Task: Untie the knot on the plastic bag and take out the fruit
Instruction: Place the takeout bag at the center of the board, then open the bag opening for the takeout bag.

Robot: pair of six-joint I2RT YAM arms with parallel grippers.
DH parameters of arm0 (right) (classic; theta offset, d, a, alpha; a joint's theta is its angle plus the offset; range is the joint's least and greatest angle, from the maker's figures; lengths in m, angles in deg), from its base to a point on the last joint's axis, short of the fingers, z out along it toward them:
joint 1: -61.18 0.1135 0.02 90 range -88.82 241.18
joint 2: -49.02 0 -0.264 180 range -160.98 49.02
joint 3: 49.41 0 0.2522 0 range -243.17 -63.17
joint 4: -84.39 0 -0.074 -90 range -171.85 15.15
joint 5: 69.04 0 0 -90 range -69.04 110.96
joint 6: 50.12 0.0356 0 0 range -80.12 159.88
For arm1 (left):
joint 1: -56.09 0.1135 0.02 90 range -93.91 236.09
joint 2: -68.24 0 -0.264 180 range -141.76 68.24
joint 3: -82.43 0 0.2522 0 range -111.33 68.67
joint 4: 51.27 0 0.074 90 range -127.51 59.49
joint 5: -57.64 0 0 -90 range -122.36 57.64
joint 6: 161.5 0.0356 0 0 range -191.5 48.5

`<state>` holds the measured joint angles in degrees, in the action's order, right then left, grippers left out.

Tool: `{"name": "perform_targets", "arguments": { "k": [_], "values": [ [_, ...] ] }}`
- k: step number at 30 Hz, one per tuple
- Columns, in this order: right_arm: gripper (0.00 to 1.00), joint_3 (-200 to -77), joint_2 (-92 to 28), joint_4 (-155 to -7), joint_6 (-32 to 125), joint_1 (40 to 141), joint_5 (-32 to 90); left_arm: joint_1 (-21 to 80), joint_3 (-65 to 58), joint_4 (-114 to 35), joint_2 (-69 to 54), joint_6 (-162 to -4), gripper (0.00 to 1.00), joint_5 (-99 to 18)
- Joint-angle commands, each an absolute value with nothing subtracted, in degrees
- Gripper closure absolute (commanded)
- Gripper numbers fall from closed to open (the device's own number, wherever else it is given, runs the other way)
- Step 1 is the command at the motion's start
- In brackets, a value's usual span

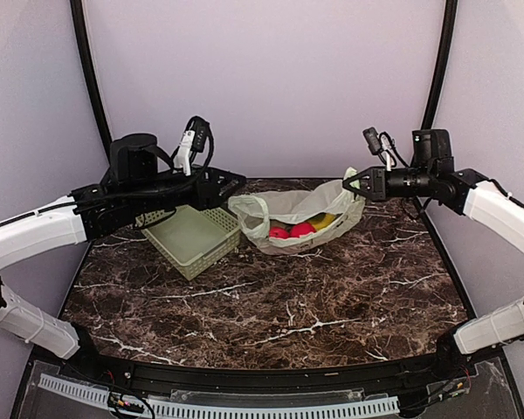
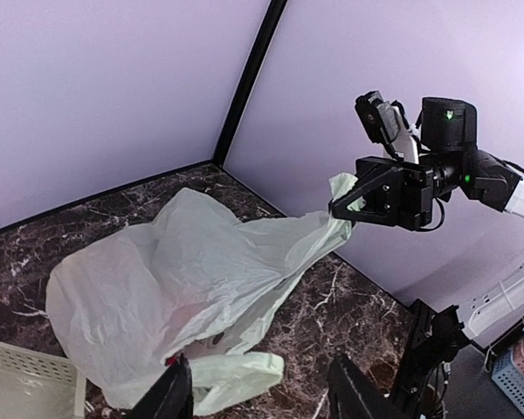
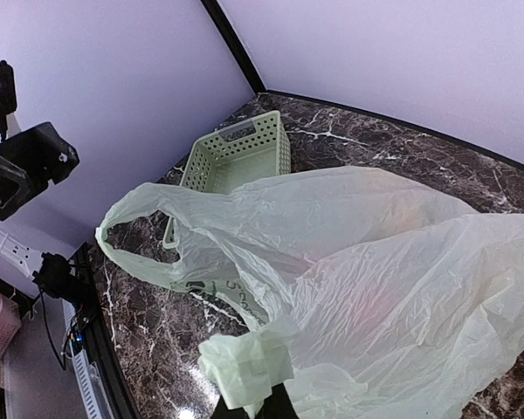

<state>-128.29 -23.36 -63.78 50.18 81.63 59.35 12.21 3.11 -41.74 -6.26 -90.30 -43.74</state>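
Near edge: the dark brown, white-veined marble table (image 1: 271, 323) lies bare across its whole near half, from the arms' bases up to the things, giving wide room to move.
Left side: the rigid, pale green perforated basket (image 1: 190, 240) sits turned corner-on, with its right corner just beside the bag. I cannot tell whether they touch.
Task's thing: the thin, translucent pale green plastic bag (image 1: 293, 208) lies past the middle of the table, right of the basket.
Long axis: the bag runs left to right, low at its left end and rising to its lifted right end.
Mouth: it gapes upward, and the two handles are held well apart.
Fruit: the fruit is inside, with red round pieces (image 1: 290, 231) at the near side and a yellow piece (image 1: 323, 221) to their right.
Left loop handle: the left loop handle (image 3: 122, 218) stands open as a free ring, pointing toward the left arm.
Left tool: the left tool (image 1: 236, 182) hangs above the basket's far edge with its fingers (image 2: 170, 393) spread. The bag's edge lies below them, ungripped.
Right loop handle: the right loop handle (image 2: 342, 194) is bunched and raised off the table.
Right tool: the right tool (image 1: 348, 182) is pressed together, pinching that bunched handle of the plastic bag.
Far edge: a narrow strip of table is left behind the bag, then the pale lilac walls (image 1: 262, 78).
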Motion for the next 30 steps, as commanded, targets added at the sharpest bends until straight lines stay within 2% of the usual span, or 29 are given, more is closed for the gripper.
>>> {"name": "perform_targets", "arguments": {
  "k": [1, 3, 7, 10, 17, 22, 30],
  "values": [
    [1.0, -126.2, -21.8, -69.3, 53.0, 84.0, 60.2, 8.1, 9.0, -41.3, -4.9, -100.1, 0.48, -36.9],
    [1.0, -126.1, -21.7, -69.4, 53.1, 84.8, 59.2, 5.9, 10.7, -42.2, -4.6, -105.8, 0.48, -34.2],
    [1.0, -125.4, -21.5, -71.0, 53.6, 86.1, 58.1, 2.0, 12.1, -41.9, -5.1, -108.2, 0.37, -28.1],
    [1.0, -124.9, -21.7, -72.0, 53.9, 86.6, 57.7, 1.3, 11.7, -43.0, -6.6, -108.6, 0.28, -28.9],
    [1.0, -123.7, -21.5, -73.8, 54.7, 87.5, 57.2, 1.2, 9.7, -46.4, -11.8, -107.1, 0.18, -29.1],
    [1.0, -122.7, -21.2, -74.3, 55.0, 87.6, 57.2, 1.2, 6.2, -46.6, -15.6, -105.1, 0.16, -27.2],
    [1.0, -122.2, -20.3, -74.4, 54.6, 87.6, 55.9, 1.2, 2.6, -46.7, -19.4, -103.2, 0.27, -26.0]
  ]
}}
